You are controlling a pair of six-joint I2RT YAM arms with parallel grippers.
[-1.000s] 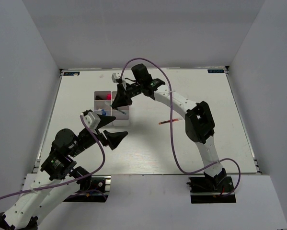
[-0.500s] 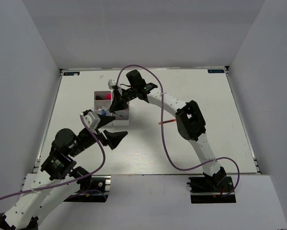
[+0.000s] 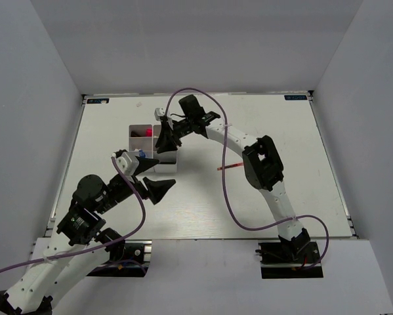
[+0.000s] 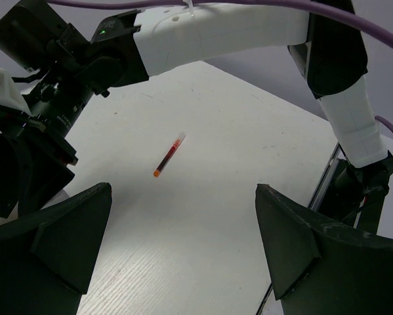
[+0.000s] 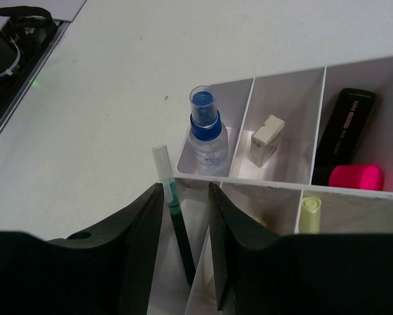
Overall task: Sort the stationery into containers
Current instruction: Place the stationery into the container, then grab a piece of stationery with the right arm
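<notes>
Fingers on the right arm point(image 5: 127, 262) hang over the divided box point(image 5: 275, 186) in the far-left part of the surface point(image 3: 281, 131). They stand slightly apart, and the green pen point(image 5: 176, 223) rises between them, close to one finger, with its lower end inside a cell. Fingers on the left arm point(image 4: 58, 243) are spread wide, well apart from the red pen point(image 4: 168, 155) lying near the surface's middle.

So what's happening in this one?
The right gripper is over the divided white box with a green pen between its fingers, lower end down in a cell; whether it is gripped or released is unclear. Other cells hold a blue-capped bottle, a white block and markers. The left gripper hovers open and empty. A red pen lies on the table.
</notes>
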